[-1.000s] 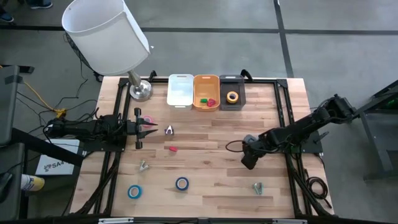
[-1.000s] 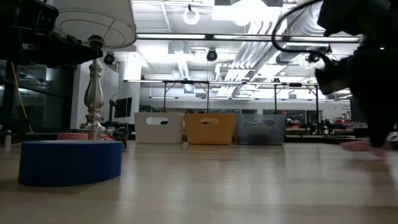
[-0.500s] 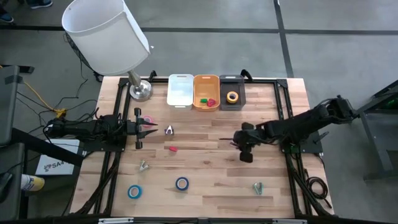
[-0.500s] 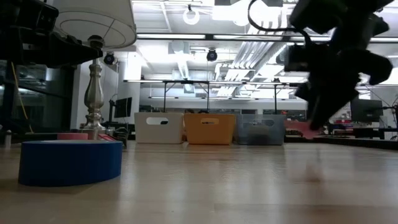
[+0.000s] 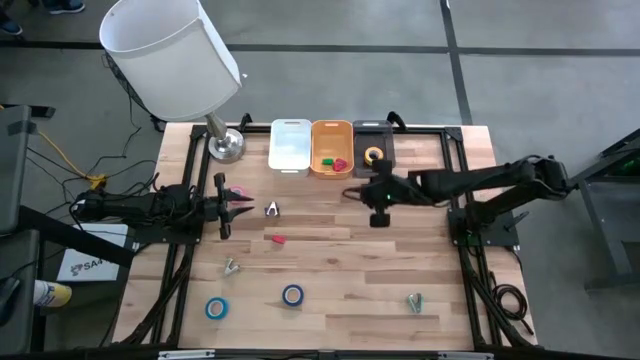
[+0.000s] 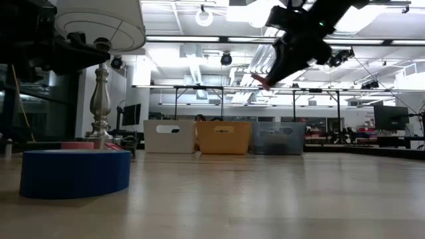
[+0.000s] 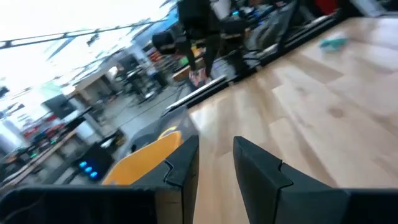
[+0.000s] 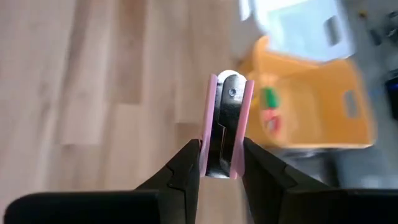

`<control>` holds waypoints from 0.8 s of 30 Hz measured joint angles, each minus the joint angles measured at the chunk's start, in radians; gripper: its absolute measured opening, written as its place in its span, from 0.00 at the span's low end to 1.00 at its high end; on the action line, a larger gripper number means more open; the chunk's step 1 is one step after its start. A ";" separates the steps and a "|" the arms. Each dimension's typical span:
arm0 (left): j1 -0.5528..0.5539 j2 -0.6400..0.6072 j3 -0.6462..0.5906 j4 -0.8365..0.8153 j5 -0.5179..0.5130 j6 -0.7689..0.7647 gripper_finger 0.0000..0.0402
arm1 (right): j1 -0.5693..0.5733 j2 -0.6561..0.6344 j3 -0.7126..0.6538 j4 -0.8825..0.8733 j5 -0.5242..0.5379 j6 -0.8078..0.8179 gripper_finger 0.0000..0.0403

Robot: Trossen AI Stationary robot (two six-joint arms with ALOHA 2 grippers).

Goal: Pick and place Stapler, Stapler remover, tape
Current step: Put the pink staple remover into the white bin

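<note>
Above the table's [image 5: 400, 280] far side, just short of the orange bin [image 5: 321, 137], the right gripper [image 5: 352, 192] clamps a pink stapler remover [image 8: 224, 127] (carry step, I judge). Next: centre over that bin, then release. Left gripper [image 5: 232, 203] waits, fingers parted.

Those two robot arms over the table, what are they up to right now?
The right claw is shut on a pink staple remover, holding it in the air near three small bins at the table's far edge: white, orange and dark. The dark one already holds a yellow tape roll. The left claw waits at the left side. Two blue tape rolls lie on the table.
</note>
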 joint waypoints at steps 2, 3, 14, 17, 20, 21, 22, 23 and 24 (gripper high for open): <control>0.000 0.000 0.000 0.008 -0.039 -0.001 0.24 | -0.030 0.000 0.025 -0.003 0.002 -0.048 0.23; 0.000 0.000 -0.001 0.018 -0.056 0.000 0.24 | -0.044 0.000 0.035 -0.003 0.002 -0.062 0.23; 0.000 0.000 -0.002 0.107 -0.131 -0.001 0.24 | -0.124 0.003 0.063 0.040 -0.014 -0.062 0.23; 0.000 0.000 -0.002 0.110 -0.130 -0.001 0.24 | -0.124 0.009 0.063 0.092 -0.015 -0.062 0.23; 0.000 0.000 -0.002 0.112 -0.130 -0.001 0.24 | -0.124 0.020 0.063 0.170 -0.015 -0.061 0.23; 0.000 0.000 -0.002 0.115 -0.130 -0.001 0.24 | -0.124 0.027 0.063 0.196 -0.015 -0.061 0.23; 0.000 0.000 -0.002 0.119 -0.127 -0.001 0.24 | -0.124 0.035 0.063 0.224 -0.022 -0.061 0.23; 0.000 0.000 -0.002 0.122 -0.126 -0.001 0.24 | -0.124 0.046 0.063 0.254 -0.035 -0.060 0.23; 0.000 0.000 -0.001 0.127 -0.126 -0.001 0.24 | -0.124 0.058 0.063 0.285 -0.047 -0.060 0.23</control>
